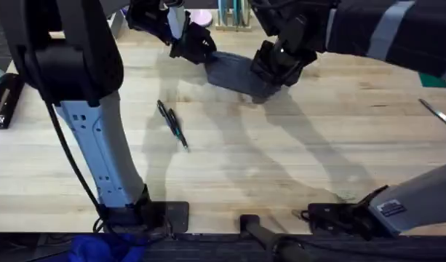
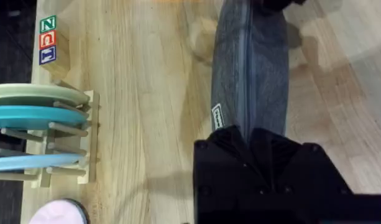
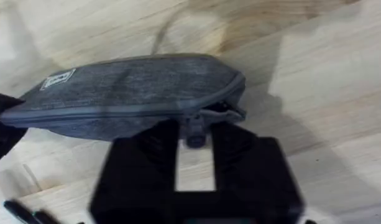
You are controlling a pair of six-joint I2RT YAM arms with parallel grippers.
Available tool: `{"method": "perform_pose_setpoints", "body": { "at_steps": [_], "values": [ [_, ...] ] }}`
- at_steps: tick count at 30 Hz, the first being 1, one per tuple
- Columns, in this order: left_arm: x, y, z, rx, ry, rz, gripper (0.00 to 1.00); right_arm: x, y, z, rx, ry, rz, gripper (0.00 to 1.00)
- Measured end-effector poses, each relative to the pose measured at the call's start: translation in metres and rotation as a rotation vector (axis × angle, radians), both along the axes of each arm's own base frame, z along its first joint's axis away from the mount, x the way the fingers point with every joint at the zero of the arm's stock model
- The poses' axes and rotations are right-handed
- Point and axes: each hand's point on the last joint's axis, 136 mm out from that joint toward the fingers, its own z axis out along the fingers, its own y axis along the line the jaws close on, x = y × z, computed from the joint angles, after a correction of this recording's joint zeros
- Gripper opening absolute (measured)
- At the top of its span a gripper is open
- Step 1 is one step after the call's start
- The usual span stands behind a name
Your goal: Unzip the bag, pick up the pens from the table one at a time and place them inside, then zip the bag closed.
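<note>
You are seeing even, bright light falling from above | arms casting long soft shadows across the table | right gripper blurring dark up close | pale glare washing the wood in the wrist views

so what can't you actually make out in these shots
- Bag, overhead: both ends covered by the left claw and right claw, so the zipper's state is unreadable there.
- Bag's near end, left wrist view: hidden under that claw's black fingers.
- Zipper pull, right wrist view: blurred; grip unclear.
- Pens, overhead: too small for detail.
</note>
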Motion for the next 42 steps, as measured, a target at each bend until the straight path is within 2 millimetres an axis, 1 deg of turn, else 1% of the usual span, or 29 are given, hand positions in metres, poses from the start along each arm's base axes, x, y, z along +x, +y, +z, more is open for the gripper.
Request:
{"method": "perform_pose_setpoints", "body": {
  "at_steps": [2, 3, 5, 7, 8, 29, 33, 37, 38, 42],
  "values": [
    [0.000, 0.000, 0.000, 0.000, 0.000, 0.000, 0.041, 0.000, 0.000, 0.000, -0.002, 0.002, 0.002, 0.173],
    [0.000, 0.000, 0.000, 0.000, 0.000, 0.000, 0.041, 0.000, -0.001, 0.000, -0.002, 0.001, 0.002, 0.141],
    [0.000, 0.000, 0.000, 0.000, 0.000, 0.000, 0.041, 0.000, -0.001, 0.000, -0.002, 0.001, 0.002, 0.117],
    [0.000, 0.000, 0.000, 0.000, 0.000, 0.000, 0.041, 0.000, -0.001, 0.000, -0.003, 0.001, 0.005, 0.055],
    [0.000, 0.000, 0.000, 0.000, 0.000, 0.000, 0.041, 0.000, -0.001, 0.000, -0.003, 0.001, 0.005, 0.040],
    [0.000, 0.000, 0.000, 0.000, 0.000, 0.000, 0.041, -0.001, 0.000, 0.000, -0.015, 0.006, 0.030, 0.031],
    [0.000, 0.000, 0.000, 0.000, 0.001, 0.000, 0.041, -0.003, 0.004, 0.006, -0.024, 0.007, 0.053, 0.031],
    [0.000, 0.000, 0.000, 0.000, 0.001, 0.000, 0.041, 0.000, 0.012, 0.016, -0.017, -0.013, 0.072, 0.031],
    [0.000, 0.000, 0.000, 0.000, 0.001, 0.000, 0.042, 0.000, 0.013, 0.020, -0.019, -0.012, 0.076, 0.031],
    [0.000, 0.000, 0.000, 0.000, 0.001, 0.000, 0.041, -0.001, 0.012, 0.022, -0.025, -0.005, 0.079, 0.031]
  ]
}}
